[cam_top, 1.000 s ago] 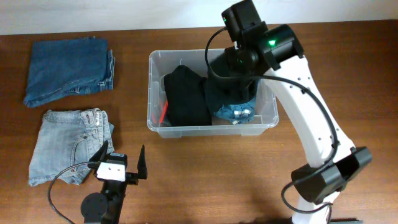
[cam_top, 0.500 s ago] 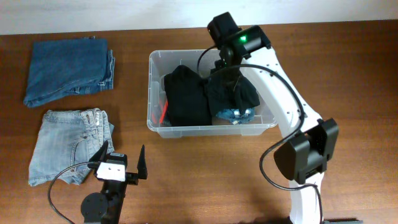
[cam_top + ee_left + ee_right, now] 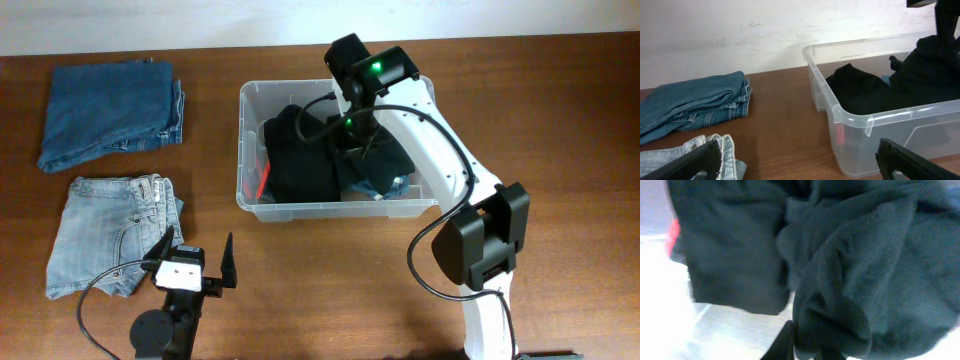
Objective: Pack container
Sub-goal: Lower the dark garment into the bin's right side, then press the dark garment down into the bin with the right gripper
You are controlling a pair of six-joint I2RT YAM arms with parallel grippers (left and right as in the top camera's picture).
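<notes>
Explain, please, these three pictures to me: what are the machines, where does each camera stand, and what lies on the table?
These are two robot arms at a wooden table, each ending in a two-finger gripper. The overhead picture looks down from above. The white right arm reaches into the container, a clear plastic tub holding black clothes. Its wrist camera shows the right gripper against dark cloth; whether it grips is unclear. The left gripper is open and holds nothing; its camera looks toward the tub. Left of the tub lie folded dark jeans and light denim shorts.
</notes>
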